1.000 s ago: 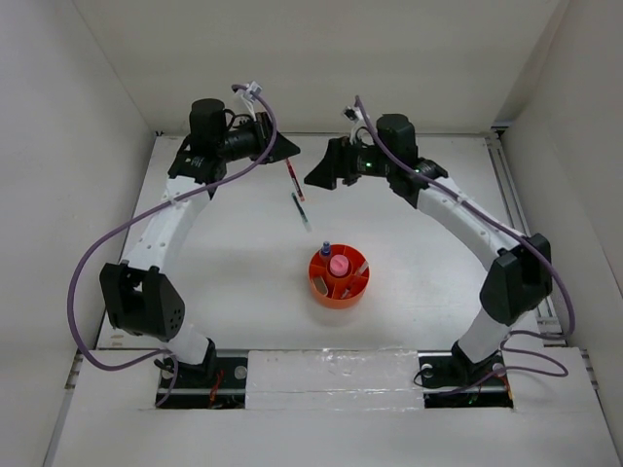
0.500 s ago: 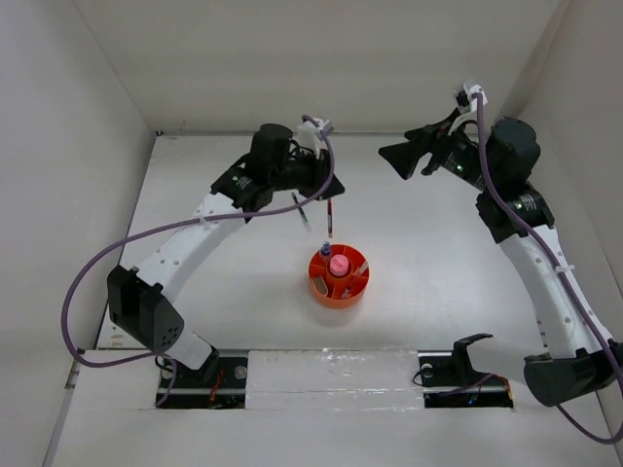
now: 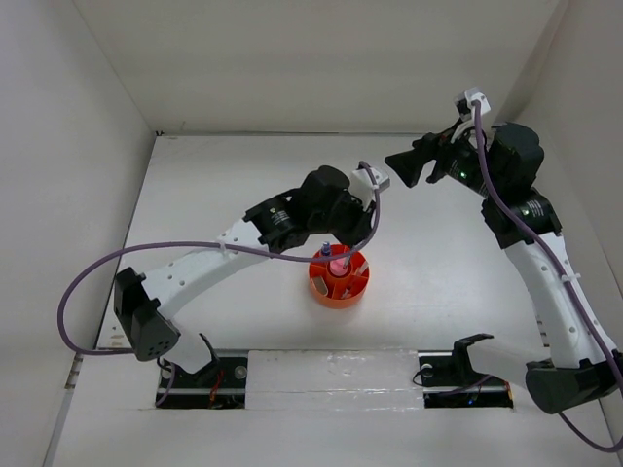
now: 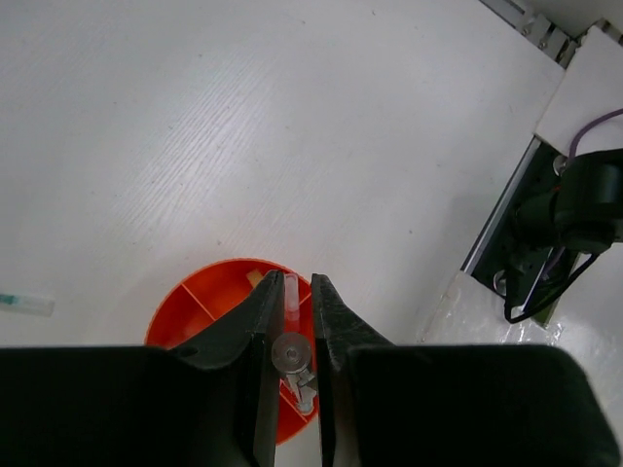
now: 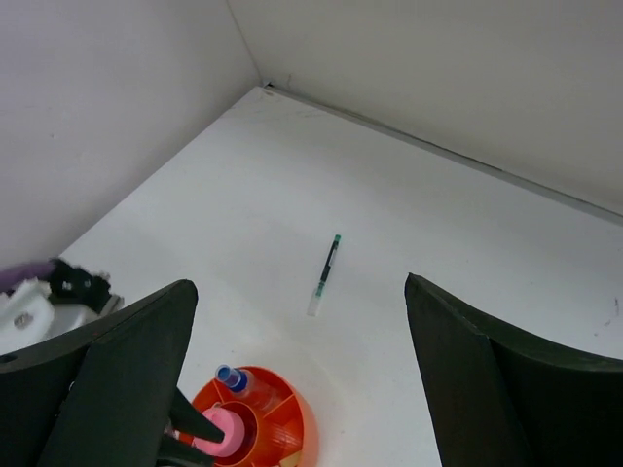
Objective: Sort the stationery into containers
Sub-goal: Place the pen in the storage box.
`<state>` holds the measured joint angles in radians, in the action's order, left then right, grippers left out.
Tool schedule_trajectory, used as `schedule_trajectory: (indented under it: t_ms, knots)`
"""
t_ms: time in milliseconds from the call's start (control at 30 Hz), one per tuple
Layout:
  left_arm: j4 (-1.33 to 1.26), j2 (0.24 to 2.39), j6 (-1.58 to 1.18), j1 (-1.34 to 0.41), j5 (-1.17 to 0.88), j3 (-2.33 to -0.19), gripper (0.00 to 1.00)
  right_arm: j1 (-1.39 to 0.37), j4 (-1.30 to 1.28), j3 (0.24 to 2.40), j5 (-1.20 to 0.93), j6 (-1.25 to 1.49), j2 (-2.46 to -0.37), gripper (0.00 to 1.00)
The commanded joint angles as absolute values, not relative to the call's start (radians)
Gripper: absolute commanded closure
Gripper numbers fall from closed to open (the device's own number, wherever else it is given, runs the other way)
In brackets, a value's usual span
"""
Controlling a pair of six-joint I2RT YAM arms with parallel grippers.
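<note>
The round orange tray [image 3: 340,283] stands mid-table with the pink tube [image 3: 338,265] in its central cup and the blue-capped bottle [image 5: 231,377] in an outer compartment. My left gripper [image 3: 338,249] hovers right over the tray. In the left wrist view it [image 4: 293,279] is shut on a pen [image 4: 289,348] held point-down above the tray [image 4: 200,304]. A tan eraser [image 4: 255,279] lies in one compartment. A dark pen with green ends [image 5: 324,274] lies on the table behind the tray. My right gripper [image 3: 401,165] is open, empty and raised at the back right.
White walls close the table on the left, back and right. The left arm stretches across the table above the tray and hides the dark pen in the top view. A metal rail runs along the right edge [image 3: 521,209].
My left gripper has carried the pen from the far back of the table forward to above the tray. The right arm swung up and right a second ago and is still moving slowly.
</note>
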<state>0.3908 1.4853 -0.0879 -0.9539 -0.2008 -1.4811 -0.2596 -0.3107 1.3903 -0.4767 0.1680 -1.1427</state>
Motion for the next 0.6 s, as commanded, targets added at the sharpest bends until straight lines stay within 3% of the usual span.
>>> schedule_trajectory:
  t_ms: [0,433,567]
  knots:
    - [0.417,1.499,-0.037,-1.012,-0.138,-1.522,1.0,-0.249,-0.296,1.39,-0.468,0.15,-1.114,0.06]
    - [0.396,1.563,-0.018,-1.063,-0.149,-1.493,1.0,-0.249,-0.296,1.39,-0.468,0.15,-1.086,0.06]
    - [0.396,1.586,-0.009,-1.063,-0.16,-1.493,1.0,-0.249,-0.296,1.381,-0.364,0.161,-1.045,0.06]
